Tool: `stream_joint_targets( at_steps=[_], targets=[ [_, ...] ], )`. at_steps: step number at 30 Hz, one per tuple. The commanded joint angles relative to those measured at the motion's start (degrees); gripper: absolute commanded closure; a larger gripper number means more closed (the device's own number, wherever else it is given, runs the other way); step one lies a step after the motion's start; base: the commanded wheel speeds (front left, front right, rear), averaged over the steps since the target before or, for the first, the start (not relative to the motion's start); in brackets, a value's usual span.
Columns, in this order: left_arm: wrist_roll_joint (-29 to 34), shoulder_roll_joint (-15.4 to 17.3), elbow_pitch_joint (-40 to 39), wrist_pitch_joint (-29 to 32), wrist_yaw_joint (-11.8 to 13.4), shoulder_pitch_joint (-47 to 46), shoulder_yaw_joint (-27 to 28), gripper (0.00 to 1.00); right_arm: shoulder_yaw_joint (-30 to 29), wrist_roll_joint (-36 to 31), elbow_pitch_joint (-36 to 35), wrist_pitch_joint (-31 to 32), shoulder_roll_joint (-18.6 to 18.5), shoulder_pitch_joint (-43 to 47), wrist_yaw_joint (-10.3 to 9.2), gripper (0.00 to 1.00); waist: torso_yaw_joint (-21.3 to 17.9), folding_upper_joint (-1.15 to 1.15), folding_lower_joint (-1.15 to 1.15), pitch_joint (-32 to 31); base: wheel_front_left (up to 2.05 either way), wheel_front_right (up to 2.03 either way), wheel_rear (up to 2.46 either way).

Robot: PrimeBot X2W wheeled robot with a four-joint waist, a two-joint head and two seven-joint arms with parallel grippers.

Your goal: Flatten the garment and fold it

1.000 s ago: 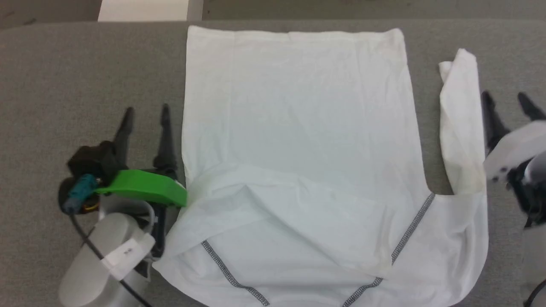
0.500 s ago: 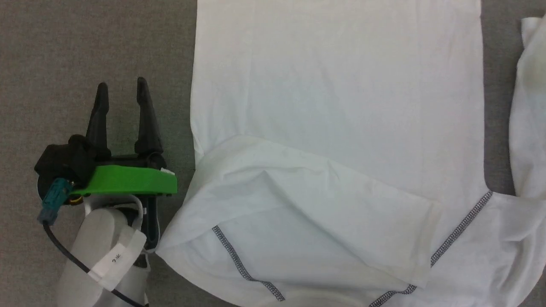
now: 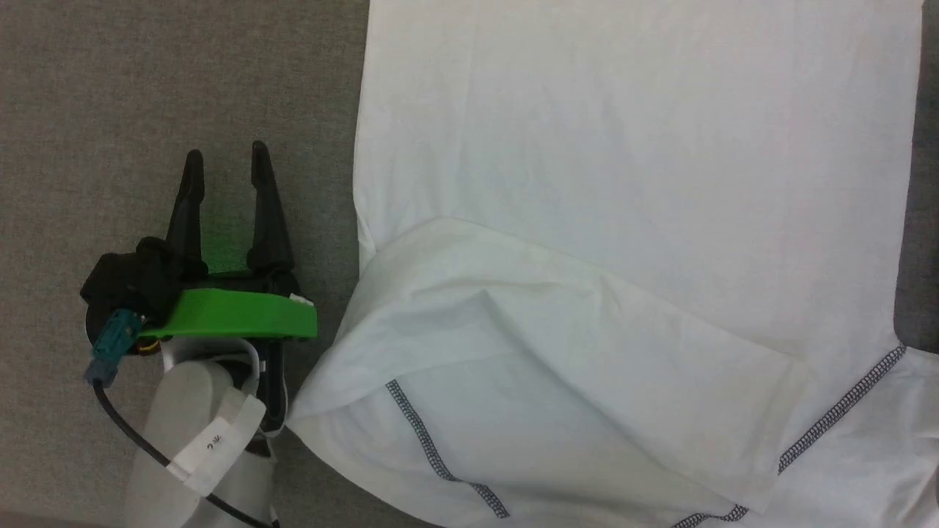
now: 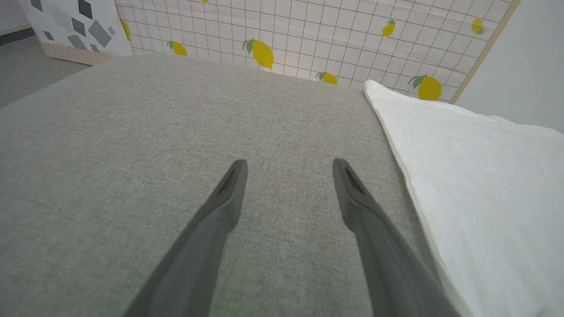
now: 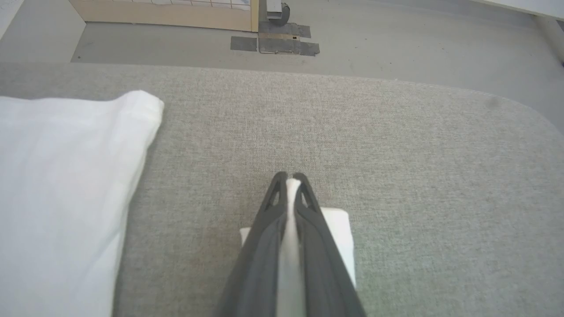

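The right gripper (image 5: 290,177) has just closed. A second ago its fingers stood wide apart just beside the loose sleeve; now they are pressed together with a thin ridge of white cloth pinched between them, right up to the tips. The sleeve (image 5: 340,233) spreads flat on both sides of the fingers and ends a little short of their tips, so the grip seems to sit near the cuff. To this gripper's left, across a strip of bare grey table (image 5: 396,154), the body of the garment (image 5: 61,176) lies flat, with one corner farther ahead.

That closing likely means the sleeve is secured and ready to be carried over the body (the pinch looks narrow, so a gentle lift seems wise).

The left gripper (image 3: 226,158) is lower than before, still wide open and holding nothing, with bare table under its tips. The garment's side edge lies just to its right. Beyond that edge, the other sleeve (image 3: 557,323) is already folded at a slant across the chest, over the dark zigzag seams (image 3: 433,447). The head camera has drawn in closer; the cloth itself has not shifted.
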Motion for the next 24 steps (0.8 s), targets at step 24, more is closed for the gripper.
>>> stream_joint_targets(
  at_steps=[24],
  targets=[
    [1.1,-0.8,7.3,-0.1,-3.4,10.7,2.6,0.00,25.7,16.2,-43.4,2.7,4.2,31.8,-0.09,1.00,-4.5,0.00,-0.01,-23.5,0.00,0.00,0.00]
  ],
)
